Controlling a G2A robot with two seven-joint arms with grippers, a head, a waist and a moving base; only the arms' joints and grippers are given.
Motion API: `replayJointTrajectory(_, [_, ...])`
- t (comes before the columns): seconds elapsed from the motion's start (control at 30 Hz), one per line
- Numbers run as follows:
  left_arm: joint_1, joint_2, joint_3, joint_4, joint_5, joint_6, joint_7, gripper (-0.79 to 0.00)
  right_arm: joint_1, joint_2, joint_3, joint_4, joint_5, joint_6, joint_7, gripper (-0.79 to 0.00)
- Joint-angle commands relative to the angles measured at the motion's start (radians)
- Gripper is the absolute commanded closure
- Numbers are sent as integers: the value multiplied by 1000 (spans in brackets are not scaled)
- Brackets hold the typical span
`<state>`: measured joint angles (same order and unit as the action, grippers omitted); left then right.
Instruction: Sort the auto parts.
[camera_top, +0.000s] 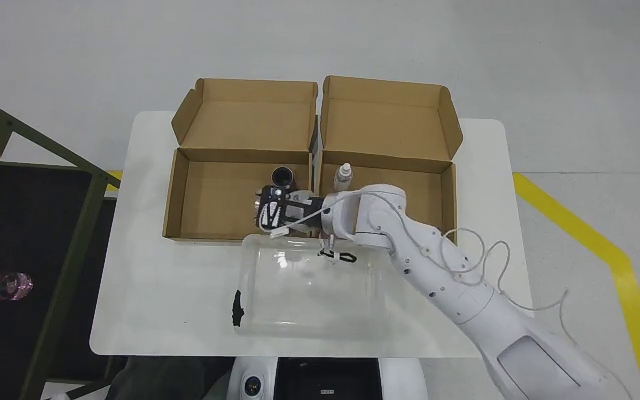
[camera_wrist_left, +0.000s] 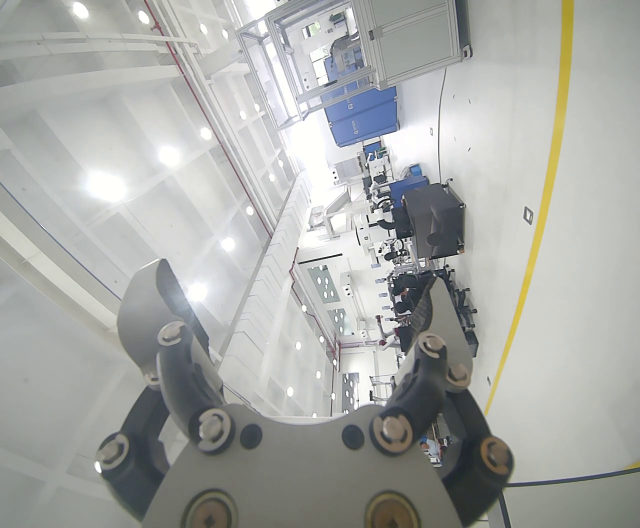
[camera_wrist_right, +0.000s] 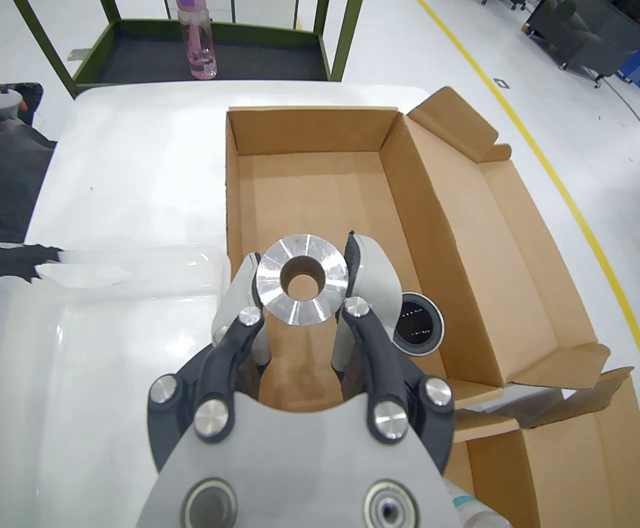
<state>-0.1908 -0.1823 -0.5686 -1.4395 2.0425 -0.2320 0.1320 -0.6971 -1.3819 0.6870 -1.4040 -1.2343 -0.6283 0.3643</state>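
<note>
The fingers of your right gripper (camera_wrist_right: 301, 265) are clamped on a silver metal disc with a round centre hole (camera_wrist_right: 272, 292). The disc is held over the floor of an open brown cardboard box (camera_wrist_right: 310, 200) on the white bench (camera_top: 150, 250). A black cylindrical part with a silver rim (camera_wrist_right: 416, 325) lies in that box, just beside the gripper. A clear plastic tub (camera_top: 300, 290) sits just beside the box's near wall. Your left gripper (camera_wrist_left: 297, 280) points out across the room, fingers spread apart.

Top view: overhead, looking down on table (camera_top: 150, 300). Right wrist view: close behind right gripper (camera_wrist_right: 302, 260), facing left box (camera_wrist_right: 310, 130) at table's 11 o'clock, shared with top view. Left wrist view: faces across the room.
</note>
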Motion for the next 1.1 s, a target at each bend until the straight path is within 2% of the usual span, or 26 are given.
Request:
replayJointTrajectory(0.0, [0,0,0,0,0,0,0,-785,23,-13,-18,44,15,7,4,0])
replayJointTrajectory(0.33, [0,0,0,0,0,0,0,-785,104,-65,-85,207,35,5,30,0])
replayJointTrajectory(0.7, [0,0,0,0,0,0,0,-785,149,-104,-129,316,1,-4,53,0])
replayJointTrajectory(0.93, [0,0,0,0,0,0,0,-785,164,-122,-141,358,-18,-12,64,-154])
replayJointTrajectory(1.07, [0,0,0,0,0,0,0,-785,170,-129,-144,376,-25,-23,67,-206])
